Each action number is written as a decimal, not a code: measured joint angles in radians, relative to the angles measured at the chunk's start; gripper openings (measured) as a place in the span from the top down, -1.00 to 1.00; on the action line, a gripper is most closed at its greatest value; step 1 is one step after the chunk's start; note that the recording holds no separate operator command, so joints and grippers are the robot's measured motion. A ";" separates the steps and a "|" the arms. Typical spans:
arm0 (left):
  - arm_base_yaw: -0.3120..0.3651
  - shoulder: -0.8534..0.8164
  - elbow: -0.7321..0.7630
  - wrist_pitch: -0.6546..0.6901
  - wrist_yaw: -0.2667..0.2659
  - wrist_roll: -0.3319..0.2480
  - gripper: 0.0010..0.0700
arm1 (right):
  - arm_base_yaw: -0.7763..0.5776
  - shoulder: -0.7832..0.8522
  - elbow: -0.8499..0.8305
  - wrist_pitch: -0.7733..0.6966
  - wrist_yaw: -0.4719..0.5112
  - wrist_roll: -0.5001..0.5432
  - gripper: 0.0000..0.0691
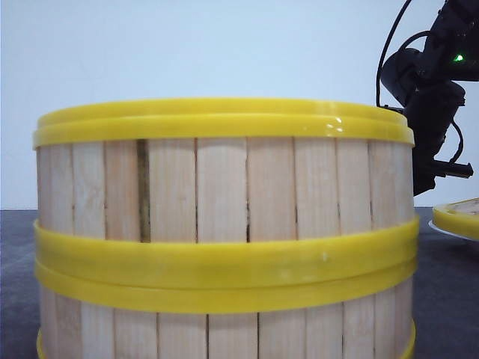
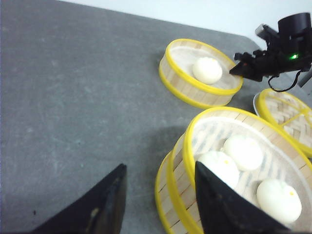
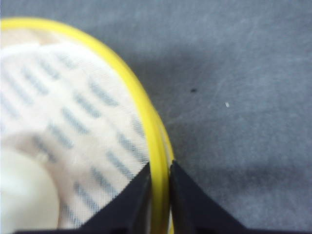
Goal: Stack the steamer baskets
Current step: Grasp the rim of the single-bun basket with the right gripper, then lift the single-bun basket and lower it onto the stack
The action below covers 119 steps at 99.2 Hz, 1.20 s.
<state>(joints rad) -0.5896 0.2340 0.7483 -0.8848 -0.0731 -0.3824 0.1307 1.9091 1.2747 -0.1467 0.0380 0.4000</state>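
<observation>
Two steamer baskets are stacked right before the front camera: the top basket [image 1: 224,187] sits on the lower one [image 1: 224,333]. In the left wrist view the top basket [image 2: 191,146] holds three white buns. My left gripper [image 2: 160,165] is open and hangs in the air above and beside the stack. Further off stands a single steamer basket [image 2: 187,83] with one bun [image 2: 207,69]. My right gripper [image 3: 160,164] is shut on that basket's yellow rim [image 3: 158,141]; the same gripper [image 2: 240,68] shows at the rim's far side.
Another yellow-rimmed basket [image 2: 287,117] lies on a white plate [image 2: 255,101] at the right, also seen at the front view's right edge as a yellow rim [image 1: 458,217]. The right arm [image 1: 430,97] rises behind the stack. The dark grey tabletop [image 2: 73,97] stretches left.
</observation>
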 joint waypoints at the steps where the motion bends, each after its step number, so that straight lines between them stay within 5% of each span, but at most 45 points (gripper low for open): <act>1: 0.000 0.000 0.000 -0.001 0.000 0.000 0.29 | 0.000 0.000 0.000 0.000 0.000 0.000 0.90; 43: 0.000 0.000 0.000 -0.003 -0.006 0.001 0.29 | -0.014 -0.022 0.047 -0.078 -0.008 0.010 0.90; 69: 0.000 0.000 0.000 -0.002 -0.007 0.008 0.29 | -0.020 -0.242 0.103 -0.158 -0.021 0.000 0.90; 119: 0.000 0.000 0.000 -0.002 -0.007 0.023 0.29 | 0.119 -0.725 0.109 -0.507 -0.348 -0.143 0.90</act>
<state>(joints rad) -0.5896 0.2340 0.7483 -0.8867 -0.0799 -0.3595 0.2497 1.1843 1.3834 -0.6540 -0.3096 0.2569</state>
